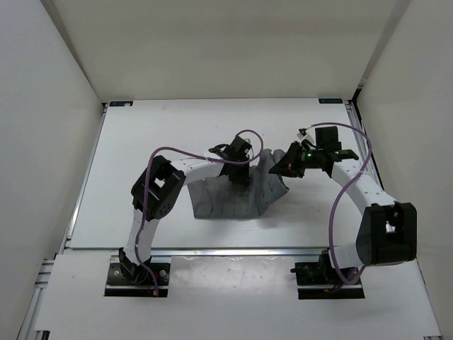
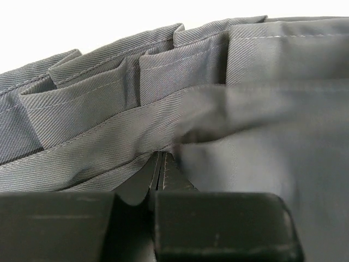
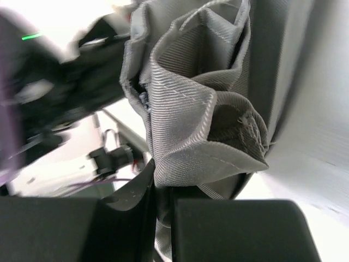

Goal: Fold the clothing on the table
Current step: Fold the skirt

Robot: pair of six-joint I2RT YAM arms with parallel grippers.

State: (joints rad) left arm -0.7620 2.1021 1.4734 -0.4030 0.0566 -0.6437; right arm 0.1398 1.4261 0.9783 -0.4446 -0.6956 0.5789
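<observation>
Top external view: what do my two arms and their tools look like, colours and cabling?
Both the left arm and right arm have white tubular links with chunky black joint housings. A thin purple cable loops along each. The left tool and right tool are matte black. A small green light glows near the right wrist.

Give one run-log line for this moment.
left gripper shut on clothing | right gripper shut on clothing | clothing bunched on table
</observation>
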